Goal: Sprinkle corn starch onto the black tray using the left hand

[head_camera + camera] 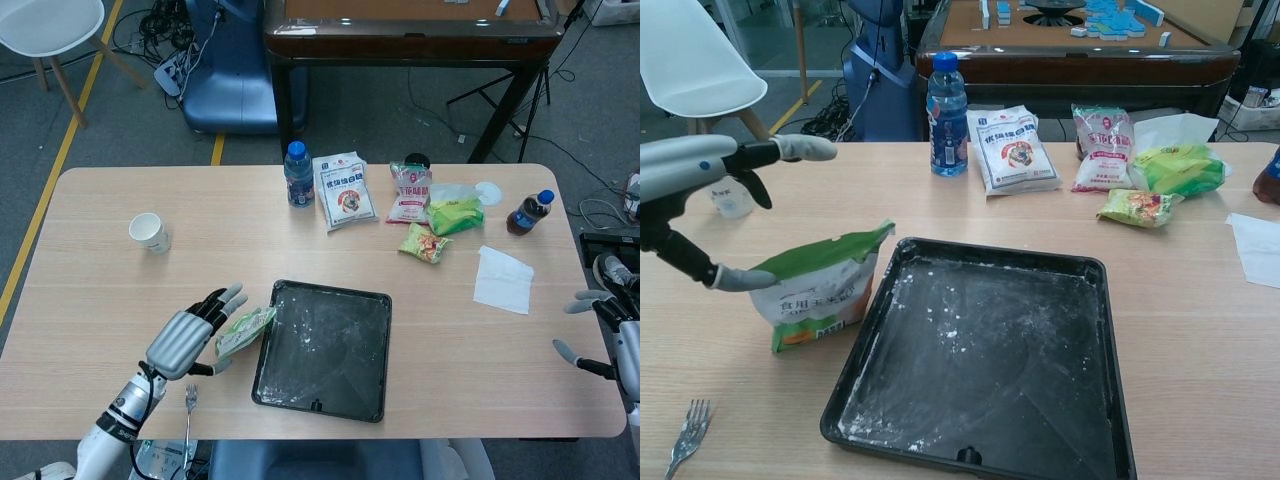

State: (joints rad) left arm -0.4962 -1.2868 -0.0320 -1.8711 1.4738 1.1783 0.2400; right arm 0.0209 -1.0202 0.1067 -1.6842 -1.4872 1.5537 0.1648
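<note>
Spanning grey floor, wood table [100, 300] w/ black tray [322, 350]; both robot hands released.

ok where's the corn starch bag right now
The corn starch bag stands upright on the table just left of the black tray, with a fork in front of it. In the chest view the left hand hovers beside it, fingers spread.

This is looking like a lab or test room, not a home kitchen. A plain wooden surface [100, 300] is standing on grey floor marked by yellow tape [50, 180], with loose cables [165, 40] lying beside a blue machine base [228, 85]. A mahjong table [1080, 40] and a white chair [695, 65] are sitting behind.
</note>
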